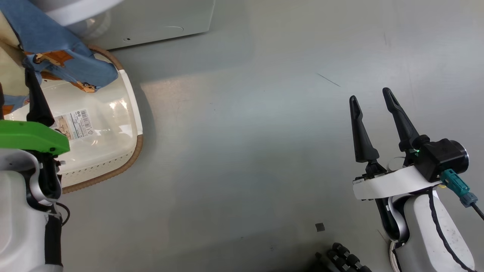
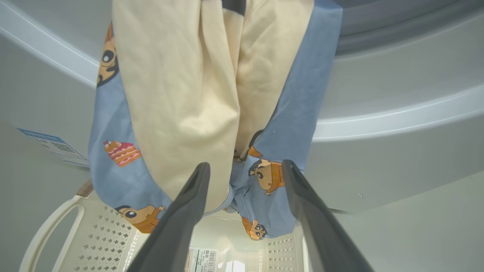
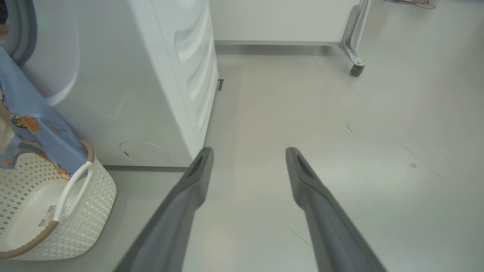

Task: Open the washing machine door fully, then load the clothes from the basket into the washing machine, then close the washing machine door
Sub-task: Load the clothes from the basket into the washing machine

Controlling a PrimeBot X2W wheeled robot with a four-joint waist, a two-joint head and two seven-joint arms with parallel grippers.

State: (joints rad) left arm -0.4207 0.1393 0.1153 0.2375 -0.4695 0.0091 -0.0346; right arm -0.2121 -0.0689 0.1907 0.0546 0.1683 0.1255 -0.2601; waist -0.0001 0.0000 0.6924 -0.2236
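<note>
The clothes [image 2: 181, 94], blue cartoon-print and cream cloth, hang from the washing machine [image 3: 124, 94] opening down into the basket [image 1: 130, 102]. My left gripper [image 2: 245, 168] is open, its fingers apart just in front of the hanging cloth's lower end, above the basket [image 2: 49, 226]. In the head view one left finger [image 1: 36, 98] stands beside the clothes [image 1: 56, 41]. My right gripper [image 1: 372, 94] is open and holds nothing, over bare floor well to the right of the basket. The right wrist view shows the basket [image 3: 94, 196] against the machine's front, with cloth [image 3: 38, 128] draped over its rim. The door is out of view.
A blue sticker [image 2: 53, 145] sits on the machine's front. A white unit on a caster wheel [image 3: 355, 68] stands beyond the machine. Grey floor [image 1: 245, 151] stretches between the basket and my right arm. Dark parts of my base [image 1: 340, 257] show at the bottom edge.
</note>
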